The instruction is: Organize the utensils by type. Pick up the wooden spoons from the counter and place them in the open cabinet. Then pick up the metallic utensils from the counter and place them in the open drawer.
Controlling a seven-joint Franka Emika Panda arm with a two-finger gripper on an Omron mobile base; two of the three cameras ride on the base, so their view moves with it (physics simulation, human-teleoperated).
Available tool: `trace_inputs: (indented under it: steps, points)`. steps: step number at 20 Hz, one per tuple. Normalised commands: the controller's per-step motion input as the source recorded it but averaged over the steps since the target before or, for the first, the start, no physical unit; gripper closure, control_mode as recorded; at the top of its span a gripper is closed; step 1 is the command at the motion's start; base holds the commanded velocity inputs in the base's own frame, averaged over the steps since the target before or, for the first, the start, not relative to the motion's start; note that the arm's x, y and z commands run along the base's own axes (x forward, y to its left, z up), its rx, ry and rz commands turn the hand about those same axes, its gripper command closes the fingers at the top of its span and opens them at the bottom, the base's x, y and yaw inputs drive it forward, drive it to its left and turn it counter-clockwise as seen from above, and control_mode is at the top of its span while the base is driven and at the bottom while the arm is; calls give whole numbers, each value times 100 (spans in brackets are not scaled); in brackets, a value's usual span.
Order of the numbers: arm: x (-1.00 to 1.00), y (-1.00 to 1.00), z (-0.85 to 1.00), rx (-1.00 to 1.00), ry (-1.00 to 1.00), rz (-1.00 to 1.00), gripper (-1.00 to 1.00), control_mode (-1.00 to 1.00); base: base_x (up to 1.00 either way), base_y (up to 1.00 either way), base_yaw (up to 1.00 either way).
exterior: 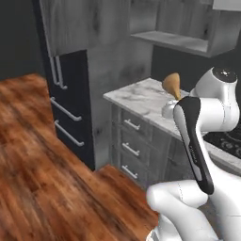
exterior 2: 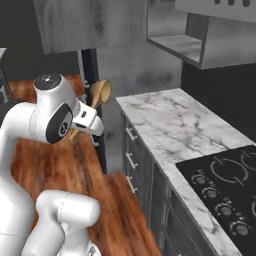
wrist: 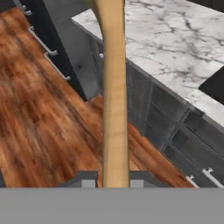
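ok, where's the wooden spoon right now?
The wooden spoon is clamped in the gripper, held in the air near the counter edge, its bowl upward below the open cabinet.

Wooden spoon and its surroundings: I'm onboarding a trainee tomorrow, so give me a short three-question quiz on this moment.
1. True or false: the end effector is shut on the wooden spoon.
2. The spoon's bowl points: A) up, B) down, C) into a drawer.
3. Fill in: the black cooktop is set into the white marble ____.

Key: 1 true; 2 A; 3 counter.
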Motion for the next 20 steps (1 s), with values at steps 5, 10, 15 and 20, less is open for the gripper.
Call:
trace_inputs:
  steps: [5,10,15,20]
  points:
    - [0,0,0,0,0,0,100,100,53,14,54]
    - [0,0,0,0,0,0,100,100,35,0,-6]
    - [0,0,0,0,0,0,100,100,90,0,-25]
    - [0,0,0,0,0,0,100,100,77,1,-34]
